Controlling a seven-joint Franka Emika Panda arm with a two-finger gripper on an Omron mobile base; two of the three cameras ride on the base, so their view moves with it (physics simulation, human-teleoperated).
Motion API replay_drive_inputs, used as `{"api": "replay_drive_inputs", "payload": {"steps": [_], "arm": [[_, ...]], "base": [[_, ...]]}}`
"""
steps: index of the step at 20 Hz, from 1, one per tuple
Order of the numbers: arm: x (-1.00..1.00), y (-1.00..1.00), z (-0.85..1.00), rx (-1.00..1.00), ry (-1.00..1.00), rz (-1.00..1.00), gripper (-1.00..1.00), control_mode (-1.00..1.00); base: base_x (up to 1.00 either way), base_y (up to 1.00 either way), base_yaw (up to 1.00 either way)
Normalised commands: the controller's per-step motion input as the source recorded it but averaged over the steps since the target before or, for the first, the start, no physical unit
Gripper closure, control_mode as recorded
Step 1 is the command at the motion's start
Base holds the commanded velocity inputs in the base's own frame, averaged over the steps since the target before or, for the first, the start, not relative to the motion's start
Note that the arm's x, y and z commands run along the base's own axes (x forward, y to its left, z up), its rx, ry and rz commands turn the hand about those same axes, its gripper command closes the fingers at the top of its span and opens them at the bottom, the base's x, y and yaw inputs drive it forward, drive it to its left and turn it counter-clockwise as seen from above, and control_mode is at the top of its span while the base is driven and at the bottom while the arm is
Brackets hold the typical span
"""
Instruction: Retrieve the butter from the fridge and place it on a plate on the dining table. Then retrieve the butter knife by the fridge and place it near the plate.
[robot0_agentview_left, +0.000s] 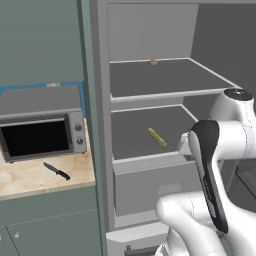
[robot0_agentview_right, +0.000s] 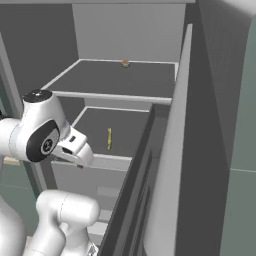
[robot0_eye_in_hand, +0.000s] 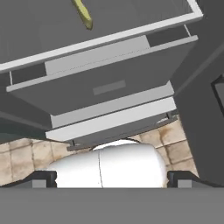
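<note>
Partly cut off at the hand view's top edge, the butter (robot0_eye_in_hand: 83, 14) lies beyond the wide-open pincer (robot0_eye_in_hand: 111, 178), which faces the fridge (robot0_eye_in_hand: 109, 87) drawer.

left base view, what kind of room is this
Most likely a kitchen. An open fridge with grey shelves holds a stick of butter. Beside it a toaster oven sits on a marbled worktop over grey-green cabinets, with a butter knife lying in front.

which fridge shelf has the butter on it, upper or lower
The lower shelf: the yellow butter lies on it, just above the drawer. The upper shelf holds a small round brownish thing at its back.
</note>
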Motion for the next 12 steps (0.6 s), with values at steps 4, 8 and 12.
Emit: {"api": "replay_drive_inputs", "payload": {"steps": [4,8,12], "arm": [[0.26,0.0,0.1,-0.03,-0.45,0.0,-1.0,-1.0],[0.49,0.0,0.27,0.0,-0.02,0.0,-1.0,-1.0],[0.72,-0.03,0.02,0.0,-0.29,0.04,-1.0,-1.0]], "base": [[0.0,0.0,0.0],[0.0,0.0,0.0],[0.0,0.0,0.0]]}}
